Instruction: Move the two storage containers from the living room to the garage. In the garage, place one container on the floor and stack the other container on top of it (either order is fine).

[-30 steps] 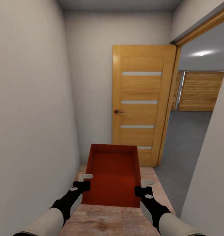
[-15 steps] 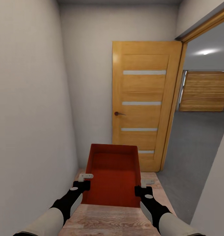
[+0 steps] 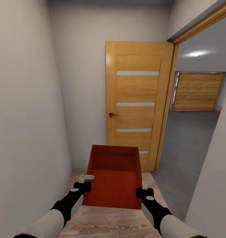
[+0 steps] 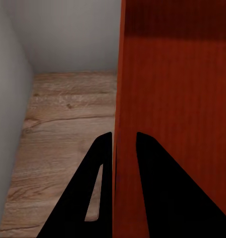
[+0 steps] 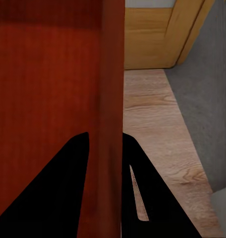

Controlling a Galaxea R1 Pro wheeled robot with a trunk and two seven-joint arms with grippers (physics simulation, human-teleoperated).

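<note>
One orange-red storage container (image 3: 115, 175) hangs level in front of me, held between both arms above the wood-plank corridor floor. My left gripper (image 3: 86, 179) is shut on its left wall, and the left wrist view has that gripper (image 4: 124, 137) with one finger on each side of the container wall (image 4: 177, 99). My right gripper (image 3: 146, 183) is shut on the right wall, again with the gripper (image 5: 105, 137) astride the container wall (image 5: 43, 74). Through the doorway at right I see the garage and its dark grey floor (image 3: 189, 145).
An open orange wooden door (image 3: 136, 102) stands ahead against the corridor's end wall. Plain light walls close in on the left (image 3: 23, 132) and the near right (image 3: 215, 185). A wooden garage door (image 3: 197, 92) shows far back. A small red patch (image 3: 220, 110) sits at the doorway's edge.
The camera has moved: the door now sits further left in the picture and looks closer. The container and both grippers keep the same place relative to me.
</note>
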